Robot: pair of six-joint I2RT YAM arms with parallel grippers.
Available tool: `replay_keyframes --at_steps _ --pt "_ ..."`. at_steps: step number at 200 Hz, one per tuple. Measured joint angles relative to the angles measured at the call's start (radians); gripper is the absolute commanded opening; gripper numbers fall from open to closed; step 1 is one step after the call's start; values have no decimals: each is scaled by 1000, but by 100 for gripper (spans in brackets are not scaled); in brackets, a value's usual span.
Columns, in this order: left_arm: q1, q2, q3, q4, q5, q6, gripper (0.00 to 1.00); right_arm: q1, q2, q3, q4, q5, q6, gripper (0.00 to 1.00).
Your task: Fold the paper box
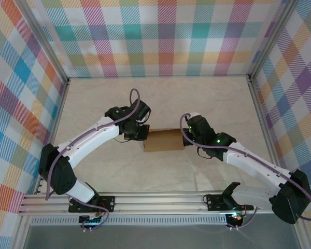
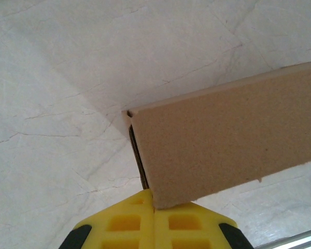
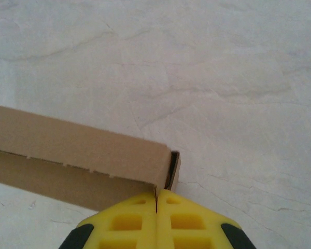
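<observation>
Cardboard is the whole job here: a plain brown, matte paper box (image 1: 165, 140), already closed into a slim rectangular shape, is at the middle of the pale marbled counter (image 1: 207, 98), between the two arms. Each arm meets one short end. The left pincer (image 1: 140, 136) is at the box's left end and the right pincer (image 1: 186, 136) at its right end, so the box is bracketed from both sides. I judge this steadies the box and keeps its end flaps tucked while the shape is finished or checked.

Both pincers have their yellow fingers pressed together, with only a thin seam between them. In the left wrist view the box's lower corner comes down right at that seam, beside a dark layered edge of tucked cardboard. In the right wrist view the seam lines up with the end edge, where a small flap stands slightly open. A thin edge of cardboard must be nipped in at least one seam. Whether the box rests on the counter or hangs just above it I cannot tell.

Seen from above, the box's long axis runs left to right across the counter, nearly level, its broad face turned up. One short end points to each arm.
</observation>
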Motion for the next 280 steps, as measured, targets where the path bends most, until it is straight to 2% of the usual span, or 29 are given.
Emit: replay_keyframes --at_steps 41,53,68,78,85,99,116,151,198,255,267,280 --pt "0 -5 -10 22 -1 1 0 1 -14 -55 70 10 -8 1" --pt "0 -5 -10 22 0 1 0 1 -24 -62 72 10 -10 12" --pt "0 -5 -11 29 1 2 0 2 -39 -66 64 -2 -15 38" --pt "0 -2 -11 40 3 4 0 7 -52 -67 60 -13 -26 60" --pt "0 1 -11 46 3 5 0 8 -69 -67 56 -22 -26 70" --pt "0 3 -11 51 7 5 0 12 -110 -67 58 -31 -33 80" --pt "0 4 -11 58 10 8 0 13 -159 -67 70 -35 -27 85" --pt "0 6 -11 66 12 16 0 6 -158 -43 64 20 73 84" --pt "0 6 -12 70 23 23 0 -61 -41 -9 40 51 289 60" --pt "0 6 -14 78 35 46 0 -72 6 -17 59 14 373 45" --pt "0 6 -14 79 37 50 0 -72 6 -32 72 13 388 45" --pt "0 6 -14 79 41 55 9 -72 6 -50 82 10 399 45"
